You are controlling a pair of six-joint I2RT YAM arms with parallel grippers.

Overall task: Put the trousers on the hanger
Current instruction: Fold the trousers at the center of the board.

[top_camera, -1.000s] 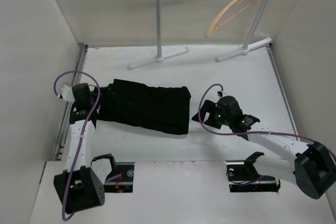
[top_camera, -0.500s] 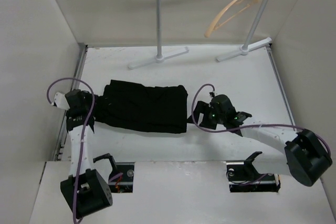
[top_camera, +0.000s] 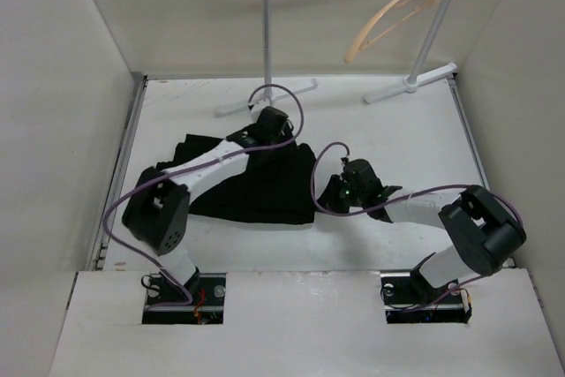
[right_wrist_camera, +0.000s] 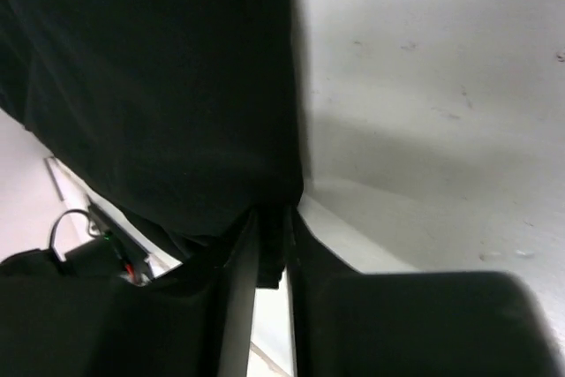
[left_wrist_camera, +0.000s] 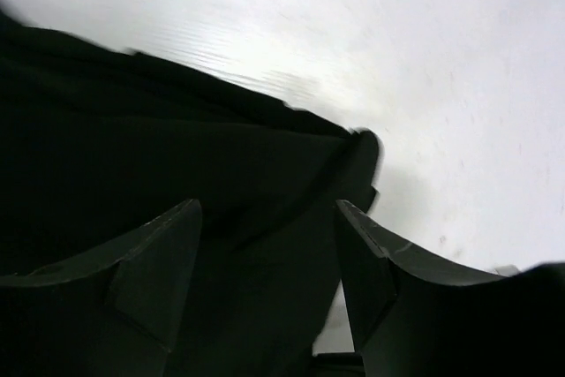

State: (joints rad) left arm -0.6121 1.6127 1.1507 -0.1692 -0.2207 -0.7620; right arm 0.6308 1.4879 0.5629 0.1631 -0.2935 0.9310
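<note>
The black trousers lie folded on the white table, left of the middle. My left arm reaches across them to their far right corner. The left gripper is open there, and in the left wrist view the left gripper has black cloth lying between its spread fingers, ungripped. My right gripper is at the trousers' near right edge; in the right wrist view the right gripper is shut on a fold of that edge. The tan wooden hanger hangs from the rail at the back right.
A white rail stand crosses the back of the table, its feet just behind the left gripper and the second foot at the right. White walls close in both sides. A purple cable loops over the left arm.
My left gripper let go at the trousers' left end, opened and swung across to their far right corner. My right gripper slid left and closed on the trousers' right edge.
</note>
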